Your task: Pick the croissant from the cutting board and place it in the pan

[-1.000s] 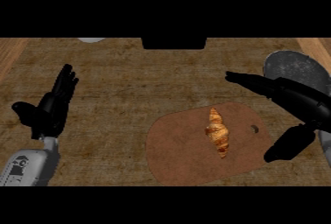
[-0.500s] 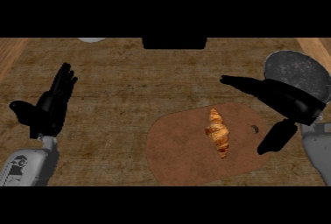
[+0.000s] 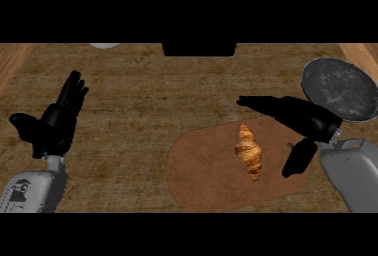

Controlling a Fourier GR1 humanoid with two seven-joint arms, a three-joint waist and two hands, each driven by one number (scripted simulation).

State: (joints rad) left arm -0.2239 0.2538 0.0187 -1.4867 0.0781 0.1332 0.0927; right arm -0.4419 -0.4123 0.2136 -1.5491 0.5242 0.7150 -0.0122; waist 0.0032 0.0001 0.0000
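While on the cutting board [image 3: 214, 180], croissant [image 3: 249, 156] just left of open right robot hand [image 3: 306, 122]

The brown counter [image 3: 148, 100] carries a cutting board [image 3: 207, 175] and a pan [image 3: 339, 87].

Brown wood-grain counter [image 3: 155, 100], lighter wood strips at both sides

We have one view, from the head, looking steeply down on the worktop [image 3: 148, 90], fairly near.
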